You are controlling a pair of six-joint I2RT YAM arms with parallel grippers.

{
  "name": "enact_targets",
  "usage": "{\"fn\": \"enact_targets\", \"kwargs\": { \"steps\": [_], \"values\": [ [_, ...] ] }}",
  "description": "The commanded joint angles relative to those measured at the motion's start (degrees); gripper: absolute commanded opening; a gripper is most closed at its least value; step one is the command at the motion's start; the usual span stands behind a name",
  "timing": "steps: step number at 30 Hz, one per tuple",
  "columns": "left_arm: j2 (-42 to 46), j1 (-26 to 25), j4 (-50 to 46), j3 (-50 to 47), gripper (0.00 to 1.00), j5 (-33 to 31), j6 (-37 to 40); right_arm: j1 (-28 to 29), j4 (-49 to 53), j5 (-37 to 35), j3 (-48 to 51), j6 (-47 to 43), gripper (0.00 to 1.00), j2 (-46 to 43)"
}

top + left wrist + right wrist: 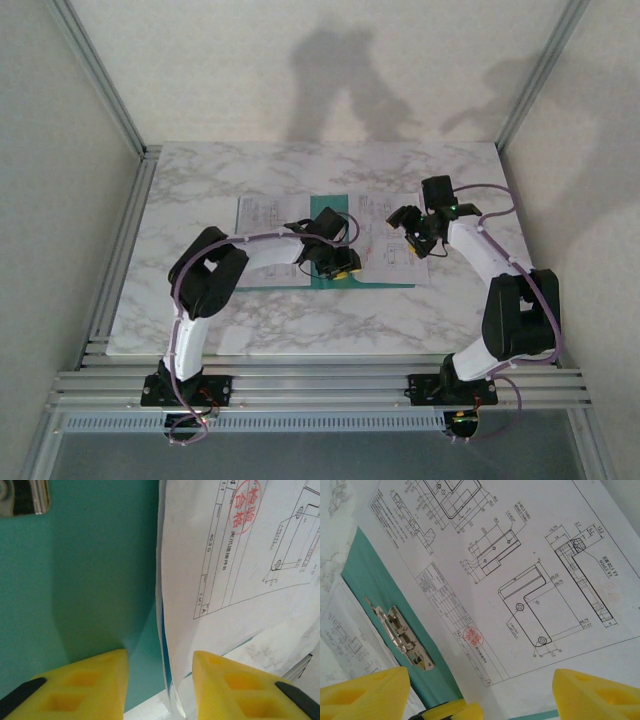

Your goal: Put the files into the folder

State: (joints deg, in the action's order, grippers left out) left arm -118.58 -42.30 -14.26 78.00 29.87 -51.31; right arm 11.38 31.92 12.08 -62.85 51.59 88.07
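The teal folder lies open at mid-table, its metal clip on the centre fold. One printed drawing sheet covers its left half and another its right half. My left gripper is low over the fold near the folder's front edge. In the left wrist view its jaws are apart, and the raised left edge of the right sheet stands between them, unclamped, above the teal folder. My right gripper hovers over the right sheet, open with nothing between its fingers.
The marble table runs out to the frame posts at the back corners and the rail at the front. The right sheet overhangs the folder's right edge. The two grippers are apart, the left over the centre fold and the right over the right sheet.
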Motion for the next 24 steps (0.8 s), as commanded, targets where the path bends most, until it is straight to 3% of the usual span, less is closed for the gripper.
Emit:
{"fn": "enact_targets", "kwargs": {
  "steps": [1, 9, 13, 24],
  "values": [
    [-1.42, -0.66, 0.95, 2.00, 0.33, 0.98, -0.65, -0.43, -0.59, 0.82, 0.71, -0.57, 0.76, -0.98],
    [-2.19, -1.04, 1.63, 2.65, 0.16, 0.77, -1.28, -0.45, -1.76, 1.86, 0.60, -0.48, 0.76, -1.34],
    [-1.76, -0.92, 2.15, 2.69, 0.01, -0.01, -2.02, -0.43, -1.67, 2.04, 0.58, -0.70, 0.76, -1.59],
    [4.11, 1.87, 7.04, -5.48, 0.00, 2.71, -3.89, -0.46, -1.80, 2.06, 1.24, -0.87, 0.76, -2.38]
  ]
}}
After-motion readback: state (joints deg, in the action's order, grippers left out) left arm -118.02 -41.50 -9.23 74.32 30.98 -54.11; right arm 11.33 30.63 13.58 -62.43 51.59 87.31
